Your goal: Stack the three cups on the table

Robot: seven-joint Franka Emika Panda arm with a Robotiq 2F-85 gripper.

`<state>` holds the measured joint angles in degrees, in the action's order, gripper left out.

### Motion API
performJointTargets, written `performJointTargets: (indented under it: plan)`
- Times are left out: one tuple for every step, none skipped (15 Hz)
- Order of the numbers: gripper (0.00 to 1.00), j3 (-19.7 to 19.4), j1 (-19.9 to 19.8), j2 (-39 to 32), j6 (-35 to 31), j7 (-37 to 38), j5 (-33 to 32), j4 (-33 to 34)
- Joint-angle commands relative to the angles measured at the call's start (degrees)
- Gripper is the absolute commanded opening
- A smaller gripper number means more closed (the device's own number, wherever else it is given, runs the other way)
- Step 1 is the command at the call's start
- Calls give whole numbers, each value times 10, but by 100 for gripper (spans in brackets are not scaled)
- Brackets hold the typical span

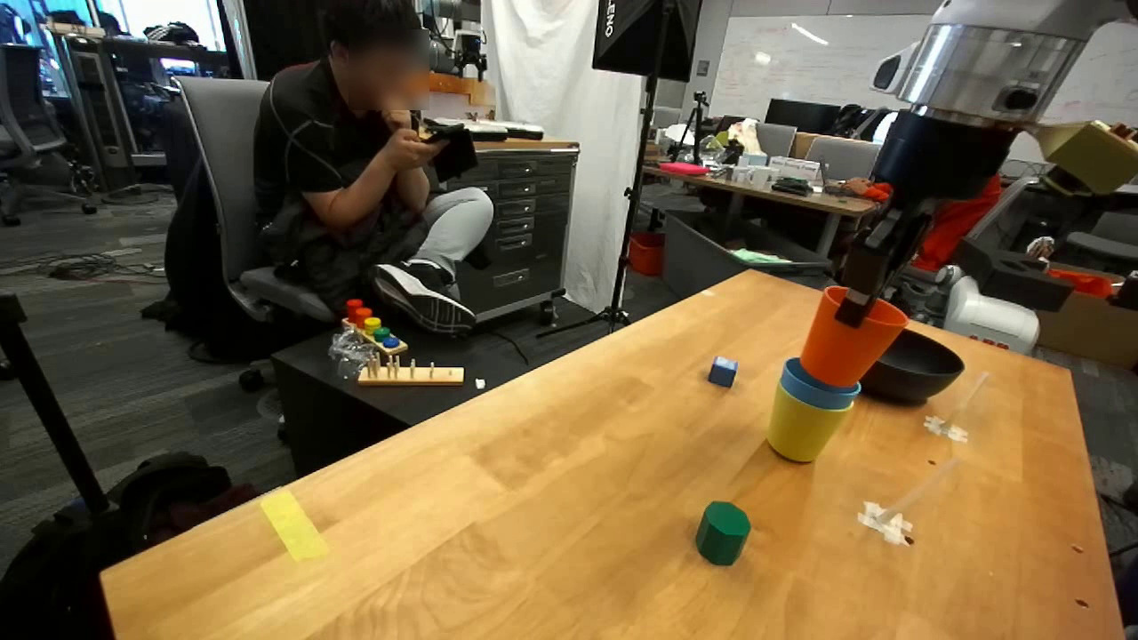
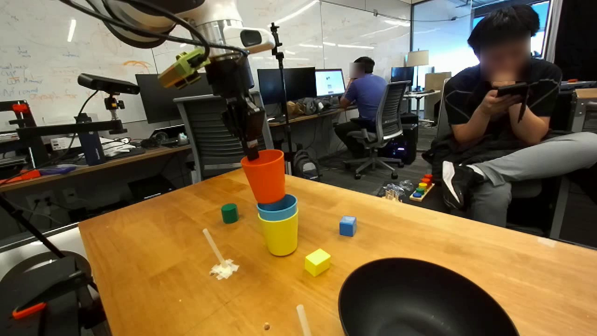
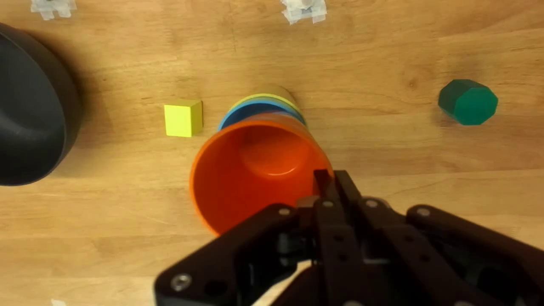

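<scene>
Orange tapered plastic cup is clamped at its rim by the black two-fingered gripper and held tilted above the upright yellow tapered plastic cup, in which the light-blue tapered plastic cup is nested; orange-to-blue contact cannot be confirmed. The yellow cup is supported by the light wooden tabletop. Right of the yellow cup, in an exterior view, are noted: yellow block, near; blue cube, farther right; round black bowl, farthest right.
</scene>
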<state>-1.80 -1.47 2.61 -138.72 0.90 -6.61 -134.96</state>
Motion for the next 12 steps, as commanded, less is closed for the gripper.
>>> performJointTargets:
  plan:
    - [1, -3, -5, 1, -24, -15, 2, -6]
    - [1, -5, -6, -2, -26, -16, 4, -3]
    - [1, -7, -8, -5, -28, -17, 7, 0]
    - [1, -9, -10, -7, -29, -16, 7, 3]
    - [1, -11, -12, -10, -29, -17, 8, 5]
    - [1, -12, -13, -14, -29, -17, 9, 7]
    - [1, -14, -14, -17, -28, -17, 10, 9]
    - [1, -15, -15, -22, -28, -18, 11, 10]
    - [1, -16, -15, -26, -27, -20, 13, 12]
    - [1, -16, -15, -30, -27, -22, 17, 13]
    - [1, -16, -14, -34, -27, -24, 20, 15]
    - [1, -15, -14, -38, -24, -27, 26, 17]
